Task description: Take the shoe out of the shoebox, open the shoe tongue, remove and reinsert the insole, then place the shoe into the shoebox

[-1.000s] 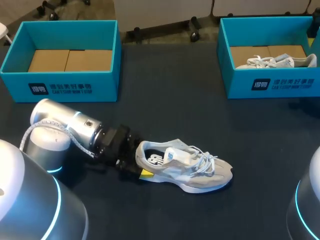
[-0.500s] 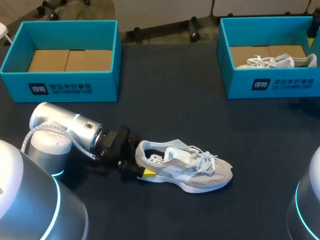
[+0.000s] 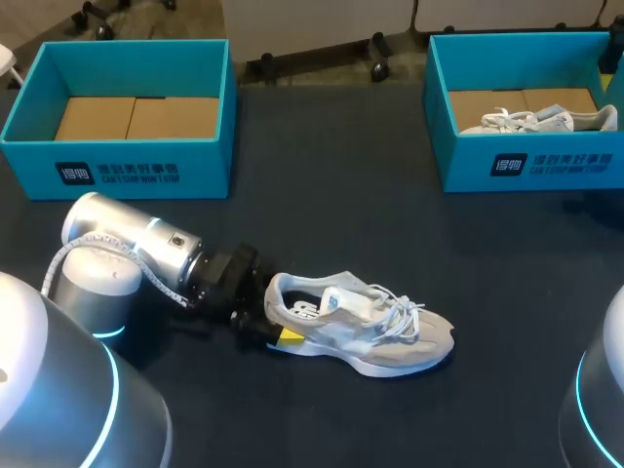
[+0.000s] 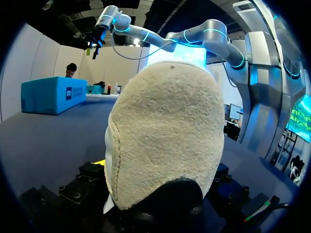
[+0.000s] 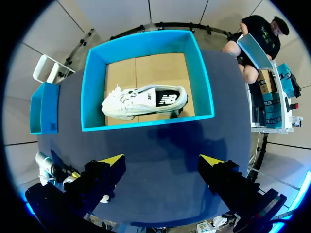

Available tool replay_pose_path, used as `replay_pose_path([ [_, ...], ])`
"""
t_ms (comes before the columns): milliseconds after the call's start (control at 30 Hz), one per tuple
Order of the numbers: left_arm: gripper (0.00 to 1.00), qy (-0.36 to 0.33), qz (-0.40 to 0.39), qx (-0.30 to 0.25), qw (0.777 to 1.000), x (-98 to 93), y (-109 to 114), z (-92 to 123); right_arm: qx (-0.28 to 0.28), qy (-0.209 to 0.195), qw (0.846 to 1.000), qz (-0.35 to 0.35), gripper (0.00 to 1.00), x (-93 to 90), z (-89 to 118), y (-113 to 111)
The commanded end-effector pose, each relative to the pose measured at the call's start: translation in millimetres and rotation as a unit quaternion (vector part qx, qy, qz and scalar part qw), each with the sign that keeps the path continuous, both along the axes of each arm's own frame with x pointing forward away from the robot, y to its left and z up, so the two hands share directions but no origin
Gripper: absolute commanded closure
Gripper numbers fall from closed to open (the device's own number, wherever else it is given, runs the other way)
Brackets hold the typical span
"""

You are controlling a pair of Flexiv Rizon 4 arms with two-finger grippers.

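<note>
A pale grey and white shoe [image 3: 363, 330] lies on its sole on the dark table [image 3: 341, 195], toe to the right, laces tied and insole inside. My left gripper [image 3: 275, 315] is at its heel, one yellow fingertip [image 3: 288, 336] showing on the near side. In the left wrist view the suede heel [image 4: 165, 131] fills the space between the fingers, which press on both its sides. My right gripper [image 5: 162, 162] hangs open and empty high above the right shoebox [image 5: 146, 125], where a second white shoe [image 5: 146, 102] lies.
An empty teal shoebox [image 3: 117, 171] stands at the back left. The teal box with the second shoe [image 3: 541, 120] stands at the back right [image 3: 536, 166]. Bare table lies between the boxes and around the shoe.
My left arm has shifted a little and its fingers have closed in slightly on the heel. The shoe and the right gripper have stayed put.
</note>
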State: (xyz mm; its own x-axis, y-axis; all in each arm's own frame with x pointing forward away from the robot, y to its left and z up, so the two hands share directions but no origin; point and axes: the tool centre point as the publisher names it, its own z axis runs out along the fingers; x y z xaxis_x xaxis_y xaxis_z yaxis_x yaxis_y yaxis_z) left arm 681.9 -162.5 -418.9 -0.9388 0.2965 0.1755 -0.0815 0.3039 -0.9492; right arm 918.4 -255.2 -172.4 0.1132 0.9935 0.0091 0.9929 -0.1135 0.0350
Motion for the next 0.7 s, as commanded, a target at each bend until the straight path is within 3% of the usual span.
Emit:
replay_pose_path([
  [33, 1.00, 0.001, -0.002, 0.000, 1.000, -0.1, -3.0, -7.1, -0.001, 0.000, 1.000, -0.001, 0.00, -0.1, 0.3, 0.2],
  [133, 1.00, 0.001, -0.002, 0.000, 1.000, -0.1, -3.0, -7.1, 0.001, -0.009, 1.000, -0.030, 0.00, 4.5, 9.8, 3.9],
  [333, 1.00, 0.001, -0.002, 0.000, 1.000, -0.1, -3.0, -7.1, -0.007, -0.008, 0.999, -0.035, 0.00, -7.1, 10.2, 40.7],
  [700, 1.00, 0.001, -0.002, 0.000, 1.000, -0.1, -3.0, -7.1, 0.003, -0.020, 0.998, -0.059, 0.00, -47.3, 9.3, 124.2],
])
